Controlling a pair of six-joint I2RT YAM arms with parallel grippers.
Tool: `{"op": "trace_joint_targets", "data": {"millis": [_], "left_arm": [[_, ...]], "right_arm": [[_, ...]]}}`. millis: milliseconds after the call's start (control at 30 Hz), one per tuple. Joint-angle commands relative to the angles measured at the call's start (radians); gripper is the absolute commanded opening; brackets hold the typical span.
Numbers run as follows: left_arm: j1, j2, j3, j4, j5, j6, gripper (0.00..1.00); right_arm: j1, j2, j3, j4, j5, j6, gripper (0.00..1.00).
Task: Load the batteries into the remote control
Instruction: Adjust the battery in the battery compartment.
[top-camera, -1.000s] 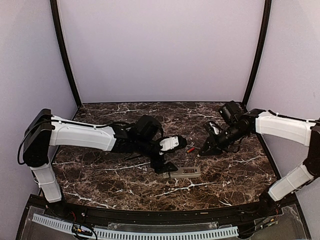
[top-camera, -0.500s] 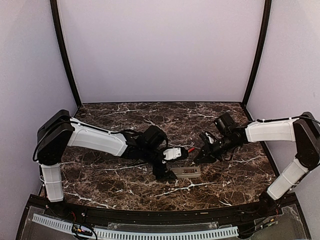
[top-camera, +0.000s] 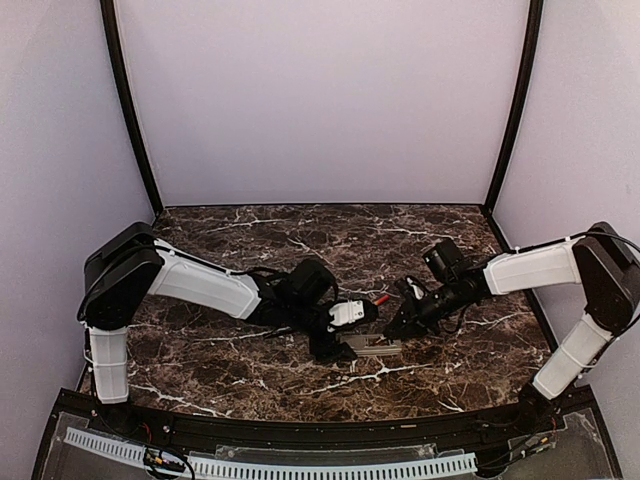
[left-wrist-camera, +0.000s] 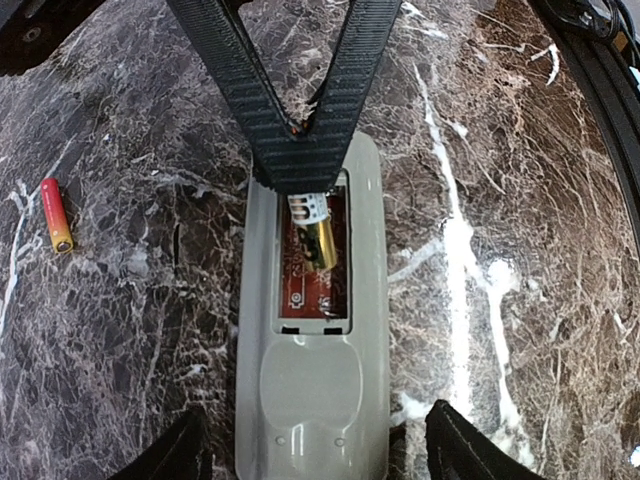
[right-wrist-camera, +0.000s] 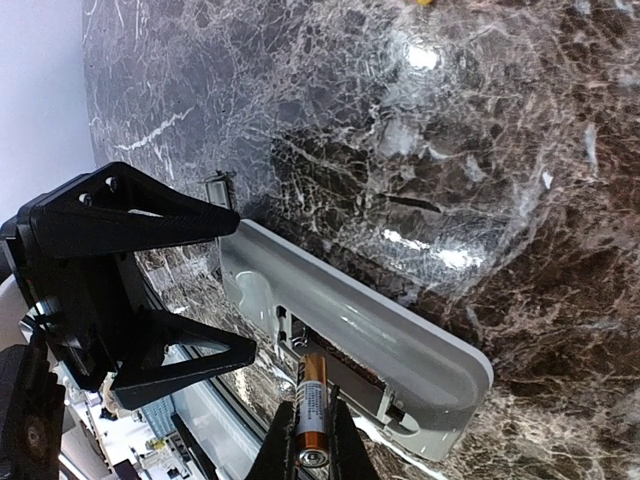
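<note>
The remote control (top-camera: 378, 346) lies grey back up on the marble table, its battery recess (left-wrist-camera: 312, 262) open. My left gripper (top-camera: 335, 345) is open, its jaws either side of the remote's end (left-wrist-camera: 312, 440) without touching it. My right gripper (top-camera: 393, 330) is shut on a copper-and-black battery (right-wrist-camera: 310, 415) and holds it tilted with its tip in the recess; in the left wrist view its gold end (left-wrist-camera: 322, 240) shows below the closed fingers (left-wrist-camera: 270, 150). A red battery (top-camera: 381, 298) lies loose on the table behind the remote, also in the left wrist view (left-wrist-camera: 56, 214).
The marble table top (top-camera: 250, 240) is ringed by lilac walls. A black front rail (top-camera: 300, 430) runs along the near edge. The left arm's wrist (top-camera: 300, 290) lies low just left of the remote.
My right gripper has moved left and down with the battery, from beside the red battery to the remote's recess. The left gripper has come down to the remote's left end while its arm shifted.
</note>
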Motion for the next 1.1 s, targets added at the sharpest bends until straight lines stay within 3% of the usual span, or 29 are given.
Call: {"op": "trace_joint_targets", "data": {"millis": [0, 733, 1067], "left_arm": [[-0.009, 0.006, -0.012, 0.008, 0.013, -0.032, 0.71], [-0.036, -0.003, 0.032, 0.096, 0.042, -0.122, 0.63], [-0.042, 0.035, 0.051, 0.125, 0.043, -0.106, 0.44]], "right_arm": [[0.021, 0.019, -0.010, 0.050, -0.017, 0.006, 0.00], [0.040, 0.054, -0.041, 0.120, -0.010, 0.040, 0.00], [0.042, 0.072, -0.038, 0.126, -0.011, 0.035, 0.00]]}}
